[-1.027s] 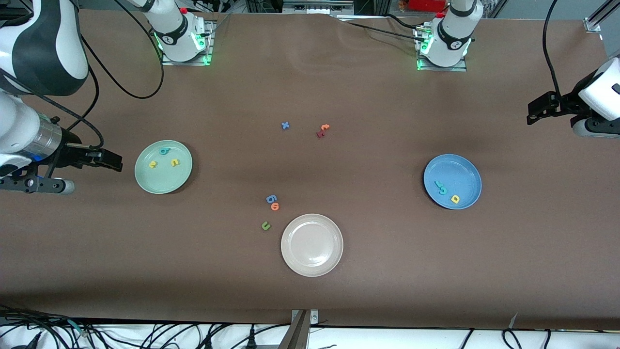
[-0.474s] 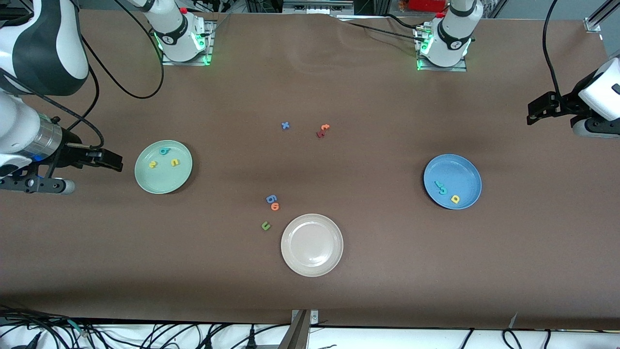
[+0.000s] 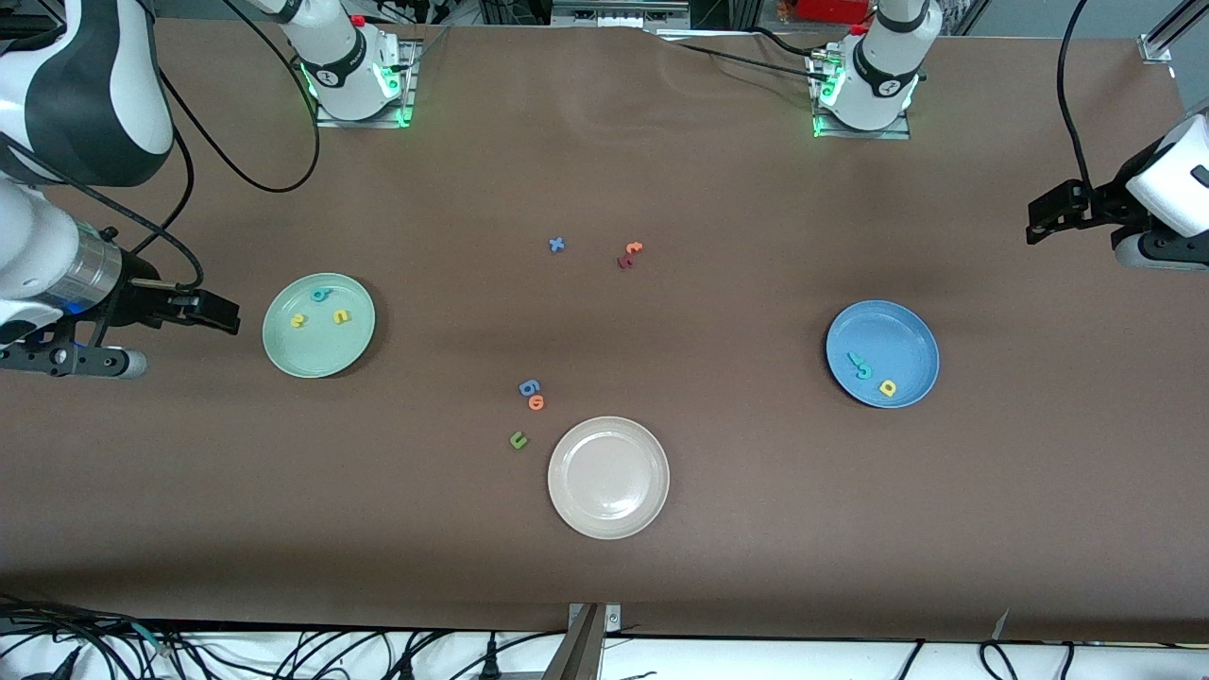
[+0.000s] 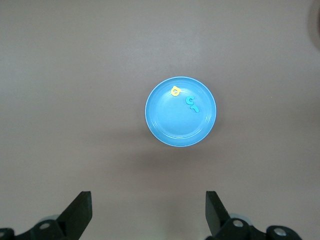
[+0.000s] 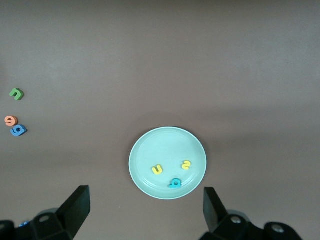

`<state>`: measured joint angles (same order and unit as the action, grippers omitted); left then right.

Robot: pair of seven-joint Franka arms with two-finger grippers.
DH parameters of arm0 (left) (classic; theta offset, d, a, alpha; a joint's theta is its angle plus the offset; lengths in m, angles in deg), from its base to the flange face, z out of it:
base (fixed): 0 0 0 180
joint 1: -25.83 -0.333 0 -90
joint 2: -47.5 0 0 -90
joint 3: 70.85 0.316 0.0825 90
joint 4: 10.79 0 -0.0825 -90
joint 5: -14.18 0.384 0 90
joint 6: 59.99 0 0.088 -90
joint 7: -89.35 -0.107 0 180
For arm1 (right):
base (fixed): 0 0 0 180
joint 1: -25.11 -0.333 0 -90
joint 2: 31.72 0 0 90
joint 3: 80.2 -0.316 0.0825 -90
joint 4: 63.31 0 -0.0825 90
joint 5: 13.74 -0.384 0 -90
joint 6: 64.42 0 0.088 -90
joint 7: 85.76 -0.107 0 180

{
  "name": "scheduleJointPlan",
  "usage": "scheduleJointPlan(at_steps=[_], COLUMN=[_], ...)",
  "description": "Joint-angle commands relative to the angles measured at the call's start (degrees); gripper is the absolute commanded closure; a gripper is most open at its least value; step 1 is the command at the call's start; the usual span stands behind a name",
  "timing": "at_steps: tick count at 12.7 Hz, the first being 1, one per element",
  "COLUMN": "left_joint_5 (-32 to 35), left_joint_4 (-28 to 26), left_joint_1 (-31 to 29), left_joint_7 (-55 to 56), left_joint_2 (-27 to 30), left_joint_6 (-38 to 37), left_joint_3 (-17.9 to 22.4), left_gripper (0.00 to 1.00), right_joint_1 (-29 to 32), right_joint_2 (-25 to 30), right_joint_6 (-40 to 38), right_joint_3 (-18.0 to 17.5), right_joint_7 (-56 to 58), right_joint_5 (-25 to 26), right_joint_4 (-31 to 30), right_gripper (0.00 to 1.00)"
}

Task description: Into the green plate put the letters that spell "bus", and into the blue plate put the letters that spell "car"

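Letters for "bus", three tiny foam pieces — a teal "b", a yellow "u" and a yellow "s" — lie inside the round pale mint-green plate in the front view, each apart from the others. Toward the left arm's end from that green plate sits the round mid-blue plate, holding a teal "c", a teal "r" touching it, and a yellow "a". I judge both words sorted, which is why my grippers carry nothing. My right gripper hangs just beside the green plate, toward the right arm's end; my left gripper hangs well apart from that plate, past the blue one. Between the two plates the leftovers rest on the brown surface: a blue "x", an orange "t" touching a dark red letter, a blue "g"-shaped letter, a small orange letter, a green "u" and a cream-white round plate.

My left wrist view looks straight down on the blue plate and shows my left gripper's fingers spread wide, which the front view does not settle.

My right wrist view shows the same wide, empty spread over the green plate, with the "b" lying nearest my gripper.
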<state>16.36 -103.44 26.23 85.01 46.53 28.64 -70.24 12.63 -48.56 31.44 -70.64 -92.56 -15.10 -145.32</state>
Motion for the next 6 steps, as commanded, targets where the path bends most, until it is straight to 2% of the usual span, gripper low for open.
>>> scheduleJointPlan(at_steps=[1,6], left_joint_5=[-1.48,-1.48], left_joint_4=[1.69,1.60], left_joint_1=[0.03,0.03], left_joint_7=[0.20,0.29], left_joint_2=[-0.78,-0.78], left_joint_6=[-0.30,-0.30], left_joint_3=[0.09,0.00], left_gripper=[0.00,0.00], right_joint_1=[-0.26,-0.17], right_joint_2=[-0.03,-0.03], right_joint_6=[-0.41,-0.67], right_joint_3=[-0.07,-0.07], right_joint_7=[-0.68,-0.33], right_joint_5=[0.56,0.47], right_joint_4=[0.54,0.54], right_gripper=[0.00,0.00])
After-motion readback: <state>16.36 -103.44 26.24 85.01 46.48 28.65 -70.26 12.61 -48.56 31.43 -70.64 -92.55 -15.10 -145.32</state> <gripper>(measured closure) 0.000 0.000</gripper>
